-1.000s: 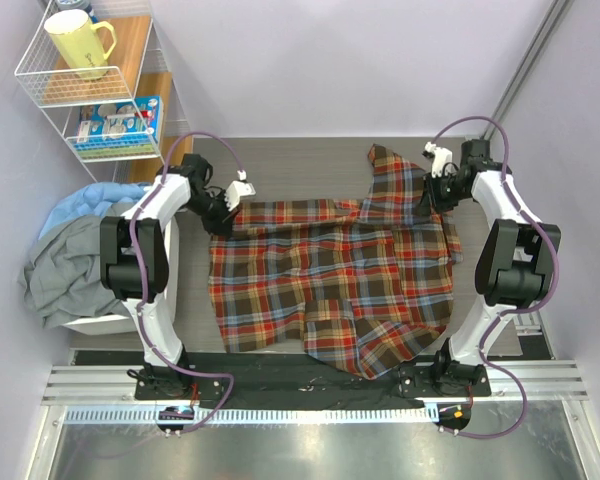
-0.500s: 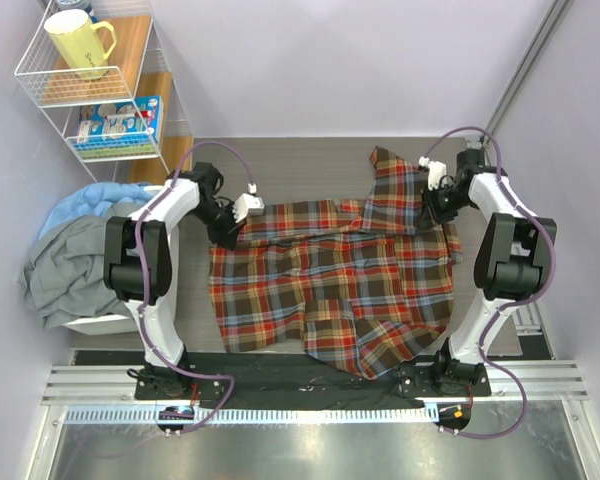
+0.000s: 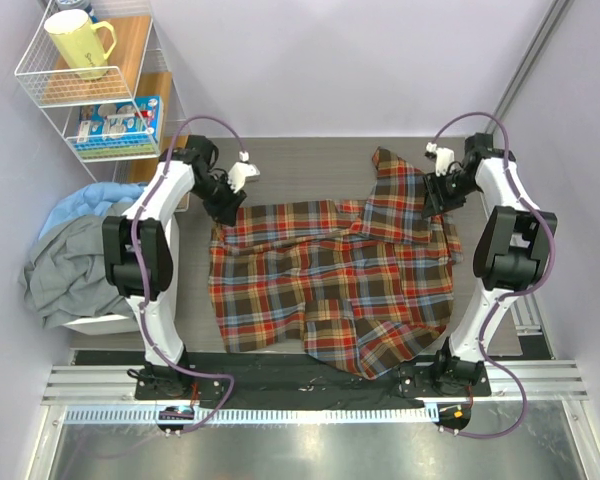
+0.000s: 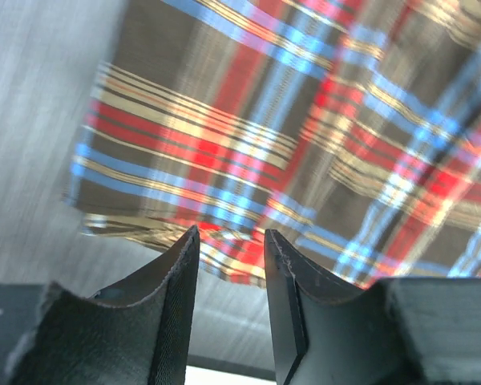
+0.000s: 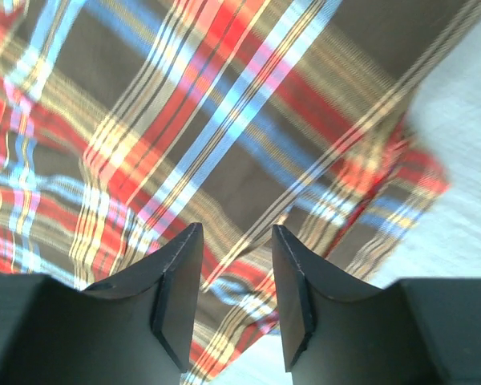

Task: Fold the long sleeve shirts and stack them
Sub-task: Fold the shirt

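Since half a second ago, your left gripper (image 4: 229, 241) has lifted off the far-left corner of the shirt (image 3: 330, 270) and pulled back toward the far side of the table (image 3: 300, 160). Your right gripper (image 5: 236, 233) has shifted only slightly and is still over the right edge of the sleeve (image 3: 395, 190).

From the left wrist, you see the two fingers a little apart with nothing between them, and the shirt's corner lies on the table below. The right wrist shows the same: the fingers are parted around nothing, with plaid cloth and its edge underneath.

The shirt lies spread across the middle of the table between your two arms. One sleeve is angled up toward the far right, and the near hem reaches the black strip by the arm bases.

On your left, the wire shelf (image 3: 130, 90) holds a yellow mug (image 3: 77, 42) beside a wooden board (image 3: 125, 45) on its upper tier. Its lower tier holds a blue-and-white box (image 3: 120, 122). Below the shelf, a white bin (image 3: 90, 322) is heaped with a grey cloth (image 3: 65, 275) and a light blue cloth (image 3: 90, 200), which both spill over its rim.
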Controlling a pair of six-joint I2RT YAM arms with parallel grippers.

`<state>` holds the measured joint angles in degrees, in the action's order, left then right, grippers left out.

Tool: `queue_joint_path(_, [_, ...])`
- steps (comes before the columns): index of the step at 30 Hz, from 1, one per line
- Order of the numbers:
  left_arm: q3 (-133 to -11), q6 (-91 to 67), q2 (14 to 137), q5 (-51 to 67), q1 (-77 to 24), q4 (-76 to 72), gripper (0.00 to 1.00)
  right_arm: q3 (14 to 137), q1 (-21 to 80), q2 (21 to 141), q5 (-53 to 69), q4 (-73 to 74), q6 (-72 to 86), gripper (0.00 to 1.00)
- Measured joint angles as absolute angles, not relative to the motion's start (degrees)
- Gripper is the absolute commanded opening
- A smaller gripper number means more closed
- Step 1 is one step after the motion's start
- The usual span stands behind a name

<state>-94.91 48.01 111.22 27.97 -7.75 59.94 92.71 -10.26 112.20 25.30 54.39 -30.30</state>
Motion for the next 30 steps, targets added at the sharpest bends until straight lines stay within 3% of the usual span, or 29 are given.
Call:
queue_joint_path(19, [-97.12, 34.46, 124.03, 14.00, -10.07, 55.90, 0.34, 91.83, -10.35, 121.71, 19.81, 53.34, -25.65, 0.41])
queue_joint_path(24, [-103.33, 33.43, 127.33, 14.24, -10.09, 55.99, 0.41, 99.22, -10.63, 125.08, 20.36, 56.53, -26.28, 0.58])
queue_joint_path(25, [-103.31, 33.52, 127.24, 14.74, -10.09, 56.18, 0.43, 100.29, -10.83, 125.10, 21.54, 57.08, -26.52, 0.69])
queue_joint_path(27, [-102.74, 33.74, 126.67, 16.45, -10.07, 56.47, 0.48, 103.26, -11.49, 125.05, 24.47, 57.98, -26.68, 0.75])
queue_joint_path(29, [-101.95, 33.95, 125.51, 18.31, -10.07, 56.88, 0.74, 106.13, -11.94, 124.97, 26.52, 57.36, -25.50, 0.87])
queue_joint_path(30, [-101.54, 34.09, 124.66, 19.33, -10.07, 57.04, 0.77, 107.66, -12.12, 124.95, 27.46, 56.38, -24.18, 0.89])
